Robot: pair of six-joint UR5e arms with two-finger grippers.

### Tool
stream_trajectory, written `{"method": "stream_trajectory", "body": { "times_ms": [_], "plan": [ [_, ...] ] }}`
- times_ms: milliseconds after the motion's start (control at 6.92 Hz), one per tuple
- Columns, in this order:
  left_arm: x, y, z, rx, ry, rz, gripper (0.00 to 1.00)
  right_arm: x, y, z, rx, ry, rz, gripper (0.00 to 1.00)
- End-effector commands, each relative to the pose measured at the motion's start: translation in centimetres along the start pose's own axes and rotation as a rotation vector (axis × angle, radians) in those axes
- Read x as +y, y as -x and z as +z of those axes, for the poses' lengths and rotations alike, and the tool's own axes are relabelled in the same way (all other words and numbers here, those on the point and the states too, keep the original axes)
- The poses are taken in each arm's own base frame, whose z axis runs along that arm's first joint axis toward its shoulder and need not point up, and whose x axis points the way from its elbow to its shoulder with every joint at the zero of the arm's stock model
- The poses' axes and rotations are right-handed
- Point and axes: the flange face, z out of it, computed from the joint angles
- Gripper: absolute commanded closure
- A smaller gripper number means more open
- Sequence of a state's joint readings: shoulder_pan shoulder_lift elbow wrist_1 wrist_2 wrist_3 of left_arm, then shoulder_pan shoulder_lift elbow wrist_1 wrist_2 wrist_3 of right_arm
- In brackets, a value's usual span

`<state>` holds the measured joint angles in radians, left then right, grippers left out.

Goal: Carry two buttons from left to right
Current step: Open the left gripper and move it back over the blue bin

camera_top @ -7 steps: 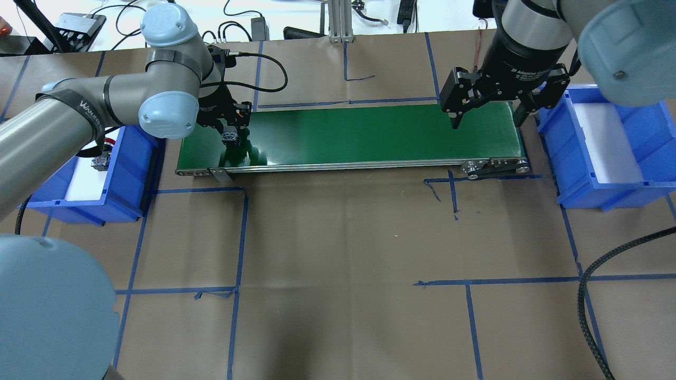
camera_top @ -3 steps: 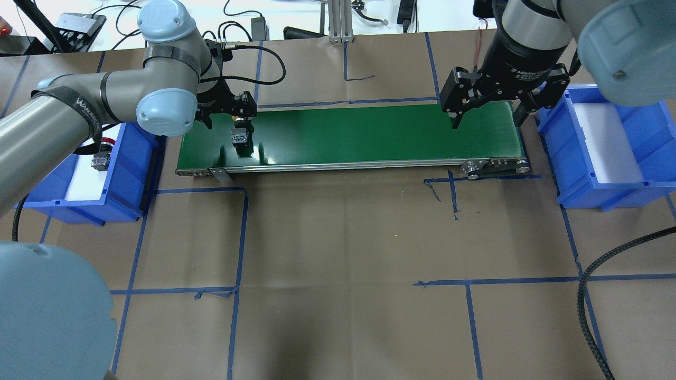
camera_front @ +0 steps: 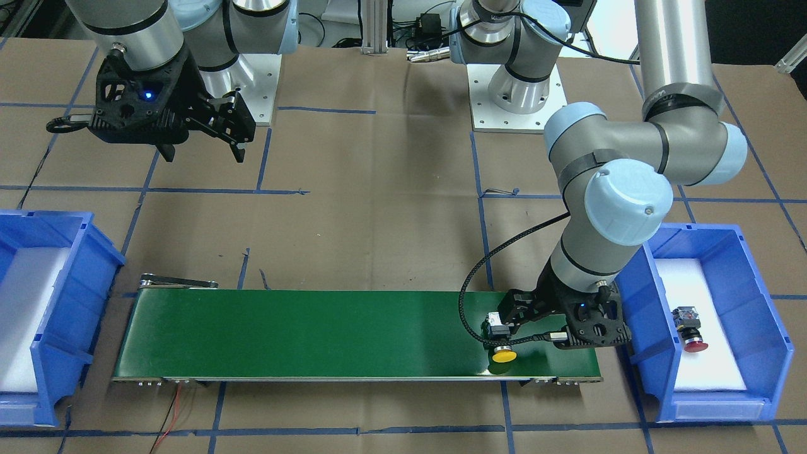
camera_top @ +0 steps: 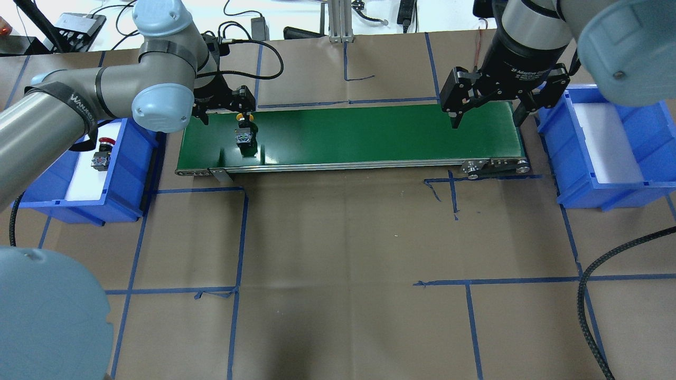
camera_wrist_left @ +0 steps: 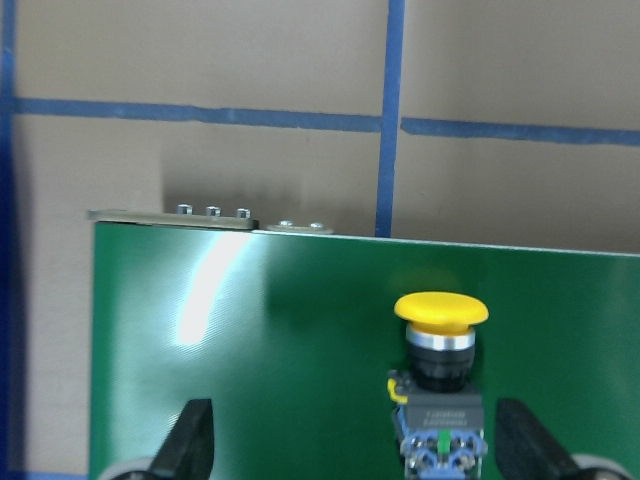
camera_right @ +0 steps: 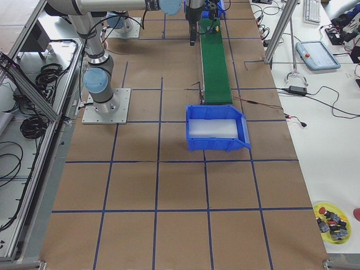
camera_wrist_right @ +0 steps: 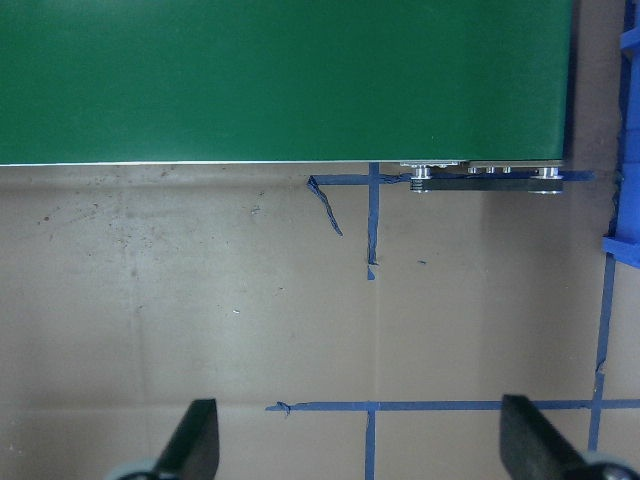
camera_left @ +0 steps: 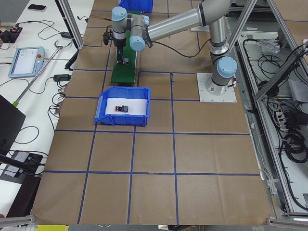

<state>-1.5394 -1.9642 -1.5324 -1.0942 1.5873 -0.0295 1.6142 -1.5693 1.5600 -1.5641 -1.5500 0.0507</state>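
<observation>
Yellow button point(camera_wrist_left: 441, 310): lay on its side at the left end of the green conveyor belt point(camera_top: 369, 132), cap away from the robot.
Red button point(camera_front: 690, 328): in the left blue bin point(camera_front: 766, 315).
Left gripper point(camera_wrist_left: 355, 450): fingers spread, over the yellow button, touching nothing.
Right gripper point(camera_wrist_right: 355, 445): spread, empty, near the belt's right end.

Cropped at the left wrist view's bottom edge: yellow button point(camera_wrist_left: 440, 385) at its rear block, fingers point(camera_wrist_left: 192, 440) too. Half hidden behind the arm overhead: left gripper point(camera_top: 227, 112), left bin point(camera_top: 122, 174). Too small to read from the left side view: red button point(camera_left: 124, 109).
</observation>
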Motion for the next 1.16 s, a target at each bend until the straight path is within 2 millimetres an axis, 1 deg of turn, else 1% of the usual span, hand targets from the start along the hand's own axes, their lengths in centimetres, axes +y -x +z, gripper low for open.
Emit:
{"method": "stream_trajectory", "body": {
  "times_ms": [0,144,289,433,578,722,867,1011],
  "plan": [
    [-2.0,2.0,-6.4,0.000,0.028,-0.020,0.00,0.0,0.0,-0.1,-0.004,-0.003,0.002,0.00],
    [-3.1,3.4,-7.7,0.001,0.048,-0.036,0.00,-0.1,0.0,-0.1,-0.002,-0.005,0.000,0.00],
    [-3.5,5.1,-7.8,-0.001,0.052,0.008,0.00,0.0,0.0,0.0,-0.001,-0.002,0.000,0.00],
    [-3.7,8.0,-7.3,-0.004,0.062,0.034,0.00,0.0,0.0,0.0,-0.002,-0.002,0.000,0.00],
    [-3.9,12.2,-6.9,-0.004,0.069,0.059,0.00,0.0,0.0,0.1,-0.002,0.001,0.000,0.00],
    [-3.9,17.7,-6.7,-0.005,0.072,0.096,0.00,0.0,0.0,0.1,-0.002,0.001,0.000,0.00],
    [-3.4,23.2,-6.2,0.001,0.080,0.084,0.00,0.0,0.0,0.1,-0.001,0.000,0.000,0.00],
    [-2.8,27.2,-5.9,0.002,0.087,0.110,0.00,0.0,0.0,0.1,-0.002,0.000,0.000,0.00]
  ]
}}
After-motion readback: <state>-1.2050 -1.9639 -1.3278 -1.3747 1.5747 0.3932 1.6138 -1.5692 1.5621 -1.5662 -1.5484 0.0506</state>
